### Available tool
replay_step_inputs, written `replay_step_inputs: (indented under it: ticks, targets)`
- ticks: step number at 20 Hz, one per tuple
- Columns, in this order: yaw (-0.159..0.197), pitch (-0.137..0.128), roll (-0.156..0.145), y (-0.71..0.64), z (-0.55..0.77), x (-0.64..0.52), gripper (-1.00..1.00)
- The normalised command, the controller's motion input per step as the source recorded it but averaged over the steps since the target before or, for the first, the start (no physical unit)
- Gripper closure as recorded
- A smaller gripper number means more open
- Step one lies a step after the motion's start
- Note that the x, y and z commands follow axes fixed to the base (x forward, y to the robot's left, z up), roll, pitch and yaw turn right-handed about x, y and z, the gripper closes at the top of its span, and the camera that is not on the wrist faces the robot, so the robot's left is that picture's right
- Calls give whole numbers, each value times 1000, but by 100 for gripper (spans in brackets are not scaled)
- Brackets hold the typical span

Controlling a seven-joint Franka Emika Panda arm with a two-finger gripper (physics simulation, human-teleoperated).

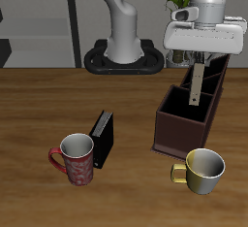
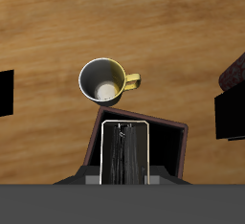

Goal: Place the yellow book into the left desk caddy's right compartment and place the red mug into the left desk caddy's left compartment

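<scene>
My gripper [image 1: 197, 66] is shut on the yellow book [image 1: 197, 85], a thin tan notepad that hangs upright from the fingers. The book [image 2: 124, 151] hangs over the right compartment [image 2: 165, 151], the big square section of the left desk caddy [image 1: 180, 136], with its lower edge about at rim level. The caddy's narrower slant-walled sections [image 1: 215, 76] lie farther back, under the gripper. The red mug [image 1: 76, 159] stands upright near the table's front edge, far from the caddy, its handle pointing away from it.
A black book [image 1: 102, 139] stands on edge beside the red mug. A shiny yellowish-cream mug [image 1: 203, 169] [image 2: 105, 79] sits just in front of the caddy's front wall. The robot's base [image 1: 124, 54] is at the back.
</scene>
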Motion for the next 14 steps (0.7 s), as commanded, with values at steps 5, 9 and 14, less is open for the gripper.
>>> replay_step_inputs:
  ticks: [5,9,14]
  targets:
    - [-10,-6,2,-29,-72,6,100]
    - [12,-5,9,32,-104,29,100]
    - [15,10,32,131,-182,8,100]
